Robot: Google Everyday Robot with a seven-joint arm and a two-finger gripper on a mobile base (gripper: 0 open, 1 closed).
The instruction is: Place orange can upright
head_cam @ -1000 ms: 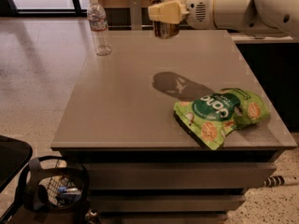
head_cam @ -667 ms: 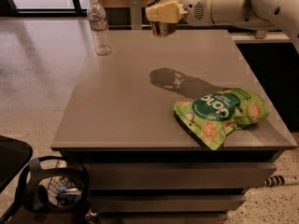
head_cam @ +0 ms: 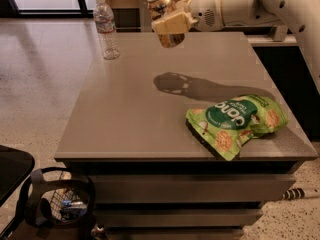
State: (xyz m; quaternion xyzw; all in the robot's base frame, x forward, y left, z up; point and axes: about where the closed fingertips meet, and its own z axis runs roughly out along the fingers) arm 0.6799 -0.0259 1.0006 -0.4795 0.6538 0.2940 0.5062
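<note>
Up over the table (head_cam: 120, 114), the gripper (head_cam: 169, 23) has its jaws clamped on the orange can (head_cam: 161, 2), tilted in mid-air, silver top poking out above them; green snack bag (head_cam: 235, 124) lies well below

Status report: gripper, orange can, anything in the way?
Gripper shut on orange can, above table's far side. Can tilted, airborne. Water bottle far left, snack bag near right; neither beneath.

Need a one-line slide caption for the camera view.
The gripper holds the orange can in the air above the grey table; water bottle at a far corner, green snack bag near the front.
</note>
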